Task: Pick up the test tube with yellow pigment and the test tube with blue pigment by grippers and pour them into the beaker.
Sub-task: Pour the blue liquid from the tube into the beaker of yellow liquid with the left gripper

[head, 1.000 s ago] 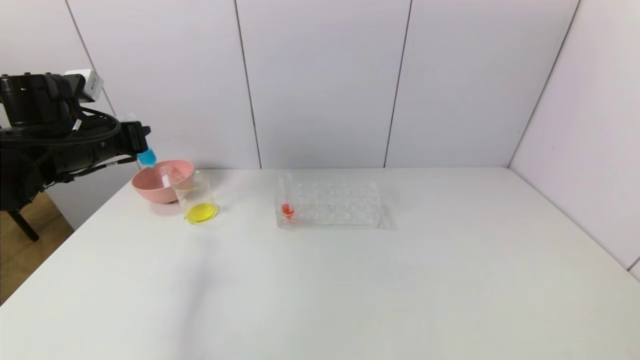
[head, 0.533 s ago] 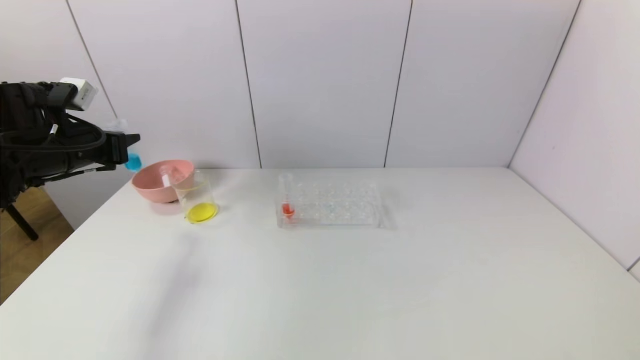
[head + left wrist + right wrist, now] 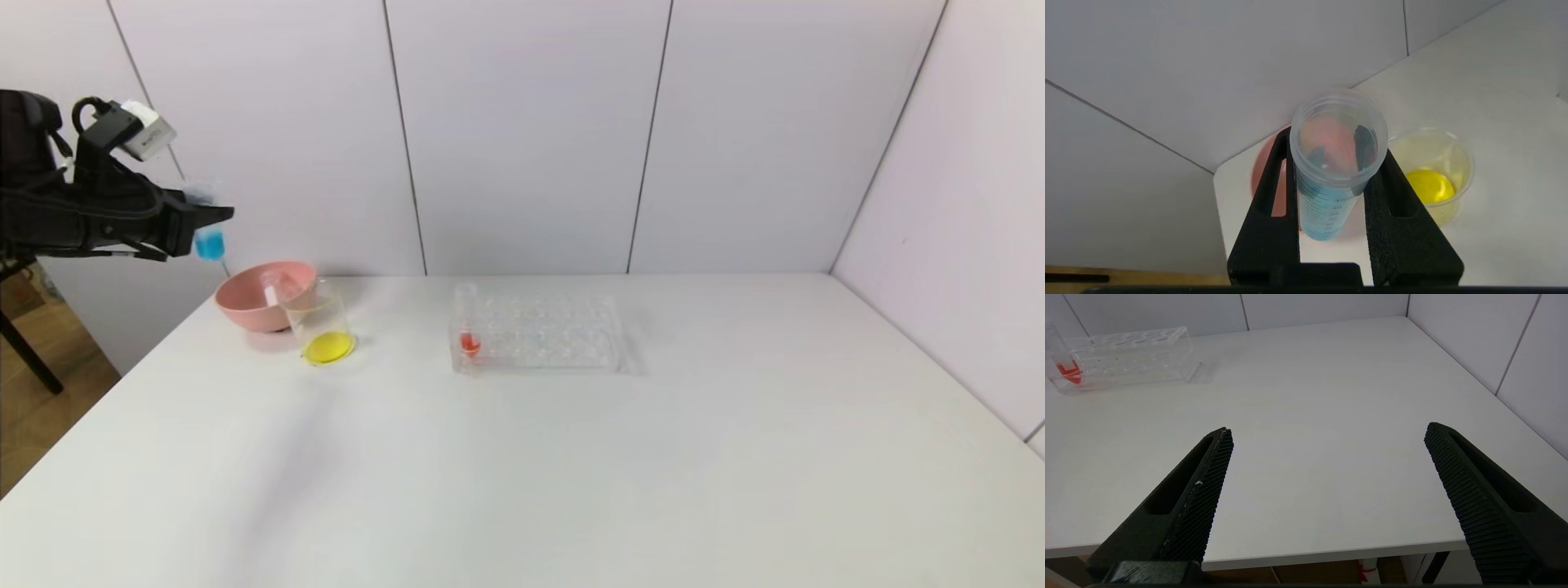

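My left gripper is shut on the test tube with blue pigment and holds it nearly upright in the air, above and left of the pink bowl. In the left wrist view the black fingers clamp the tube just under its open rim, with blue liquid low in it. The beaker stands beside the bowl with yellow liquid at its bottom; it also shows in the left wrist view. A clear tube leans in the bowl with no yellow visible in it. My right gripper is open and empty over the table's front edge.
A clear tube rack stands mid-table with a red-liquid tube at its left end; the rack also shows in the right wrist view. Wall panels close the back and right. The table's left edge lies below my left arm.
My left gripper has moved left, away from the bowl. The blue tube has turned from tilted to nearly upright. The right gripper has not visibly changed.
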